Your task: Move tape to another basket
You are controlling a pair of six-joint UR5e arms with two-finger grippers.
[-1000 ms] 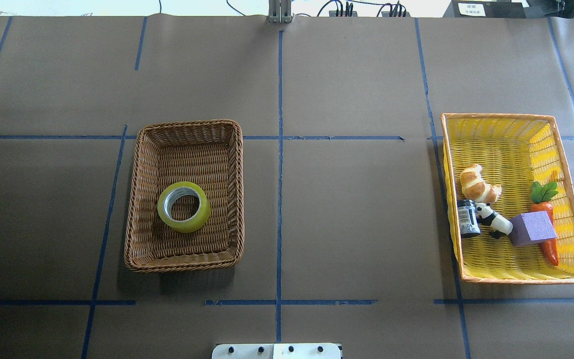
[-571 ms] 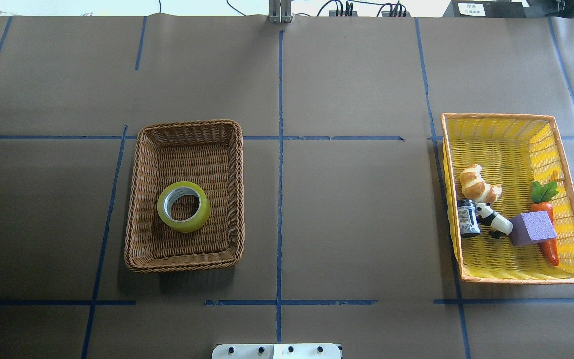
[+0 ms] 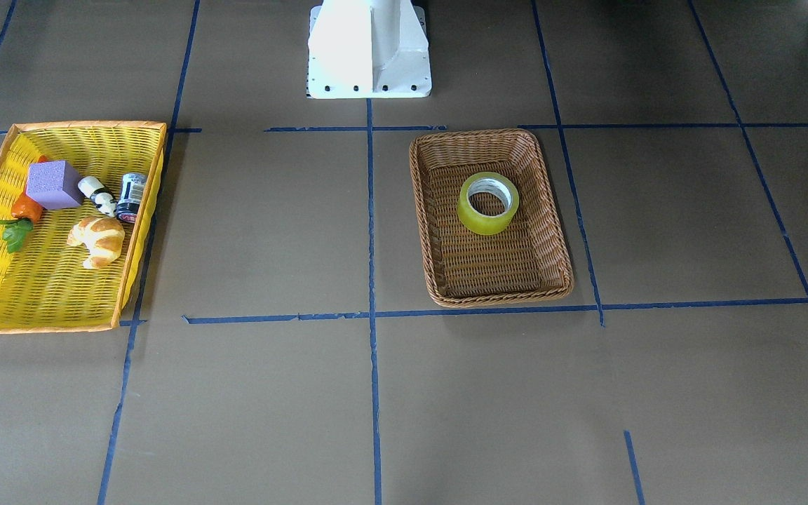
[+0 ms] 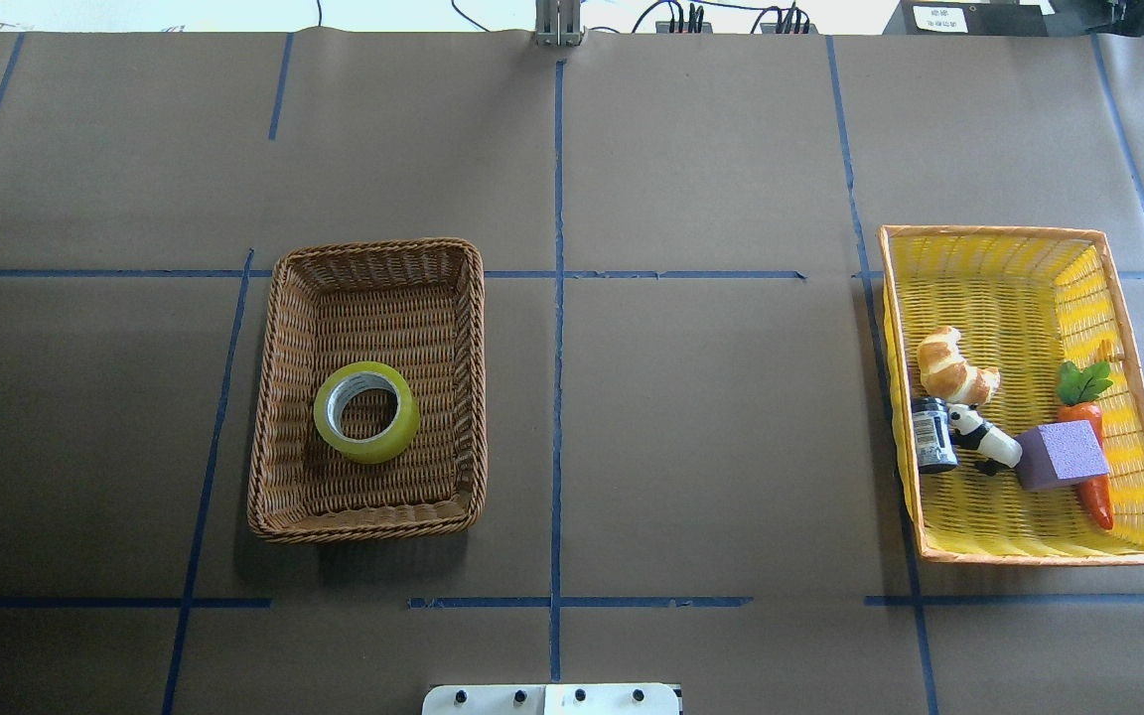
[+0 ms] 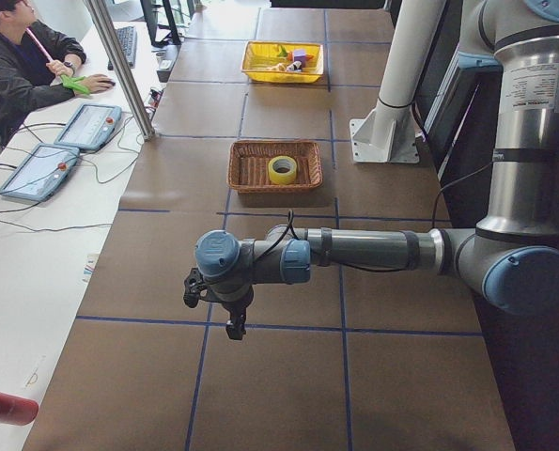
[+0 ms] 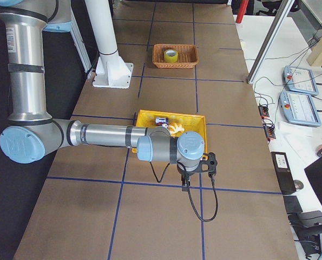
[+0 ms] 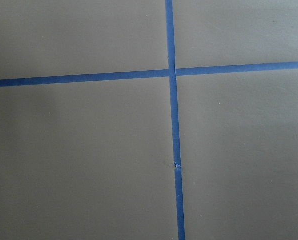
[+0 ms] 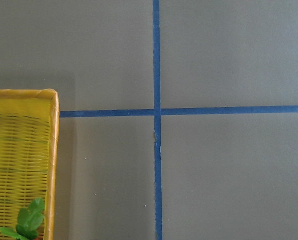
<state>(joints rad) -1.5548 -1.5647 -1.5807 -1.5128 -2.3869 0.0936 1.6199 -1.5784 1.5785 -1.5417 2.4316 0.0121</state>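
Tape (image 4: 366,412) lies flat inside the basket (image 4: 267,397), in its robot-side half. Left gripper (image 5: 234,326) and right gripper (image 6: 185,183) hang well apart from that basket; whether their fingers are spread or pressed together, can't tell.

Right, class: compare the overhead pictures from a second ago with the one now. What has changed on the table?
Nothing visibly changed. The tape lies flat in the brown wicker basket exactly as before, and the yellow basket holds the same things in the same places.
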